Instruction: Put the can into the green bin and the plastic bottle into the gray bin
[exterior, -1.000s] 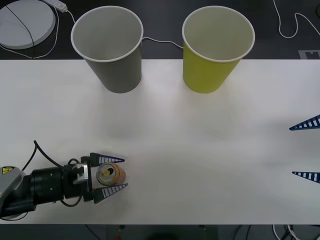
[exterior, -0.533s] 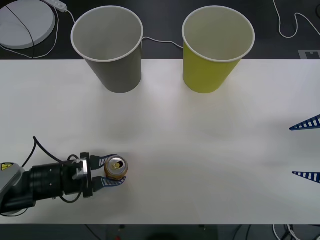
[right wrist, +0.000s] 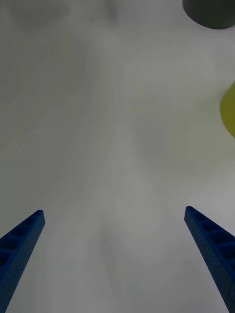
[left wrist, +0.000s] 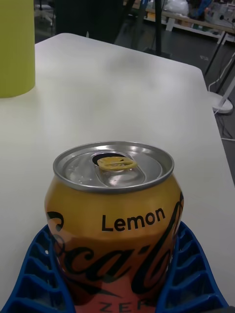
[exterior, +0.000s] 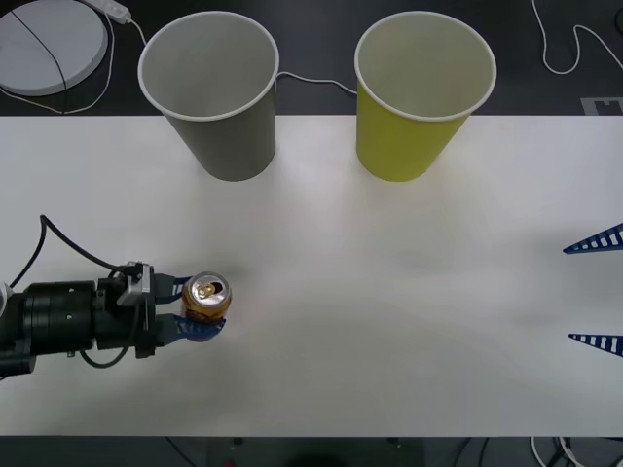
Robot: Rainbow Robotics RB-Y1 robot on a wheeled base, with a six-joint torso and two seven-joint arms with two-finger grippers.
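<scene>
The can (exterior: 205, 297), orange-gold with a gold pull tab, stands upright between the blue fingers of my left gripper (exterior: 200, 309) at the front left of the white table. That gripper is shut on the can (left wrist: 115, 220), its fingers (left wrist: 188, 274) hugging the lower body. At the back stand the gray bin (exterior: 226, 136) and, to its right, the green bin (exterior: 409, 136), both upright and open. The green bin's side (left wrist: 14, 49) shows far beyond the can. My right gripper (exterior: 596, 292) waits open at the table's right edge. The plastic bottle is out of view.
A white round disc (exterior: 49, 44) and a white cable (exterior: 311, 83) lie on the dark surface behind the table. The white tabletop (exterior: 389, 292) stretches bare between the can and the bins. The right wrist view catches the gray bin (right wrist: 210, 12) and green bin (right wrist: 229, 115).
My left gripper went from open around the can to shut on it, then drew left and toward the back with the can in it. The right arm has not moved.
</scene>
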